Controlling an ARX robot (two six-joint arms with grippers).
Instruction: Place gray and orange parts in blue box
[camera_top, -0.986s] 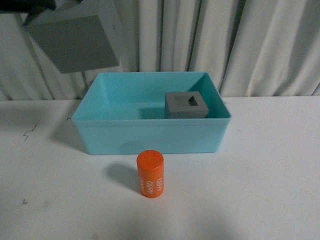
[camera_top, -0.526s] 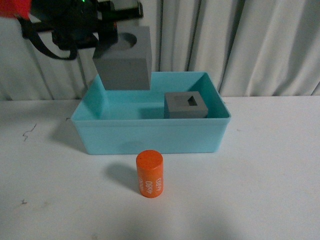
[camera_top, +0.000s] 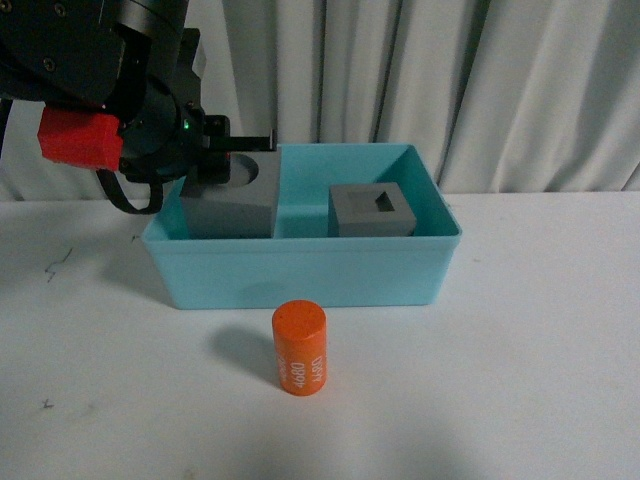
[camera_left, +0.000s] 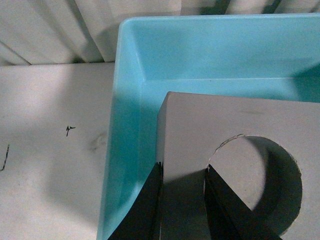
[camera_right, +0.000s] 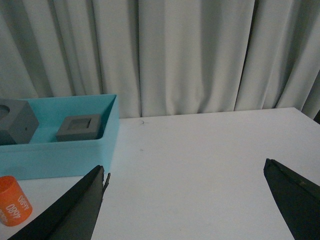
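A white bench (camera_top: 520, 350) fills the lower part of the front view, mostly bare and softly lit, with a few thin dark pen marks (camera_top: 58, 263) near its left side. A pale pleated curtain (camera_top: 480, 80) closes off the room behind it. The blue box (camera_top: 300, 275) sits toward the back of the bench, close to the curtain. The left gripper (camera_left: 183, 167) reaches down into the box's left half, its fingers (camera_left: 145, 210) clenched on one wall of the gray cube with the round recess (camera_top: 228, 208), one finger outside and one inside the recess. The front wall hides the cube's base, so whether it touches the floor of the box cannot be told. The gray cube with the square recess (camera_top: 372, 212) stands in the right half of the box, apart from the first. The orange cylinder (camera_top: 300, 348) stands upright on the bench just in front of the box, its white digits facing the camera. The right gripper (camera_right: 184, 165) hangs over bare bench to the right of the box, fingers spread wide and holding nothing.
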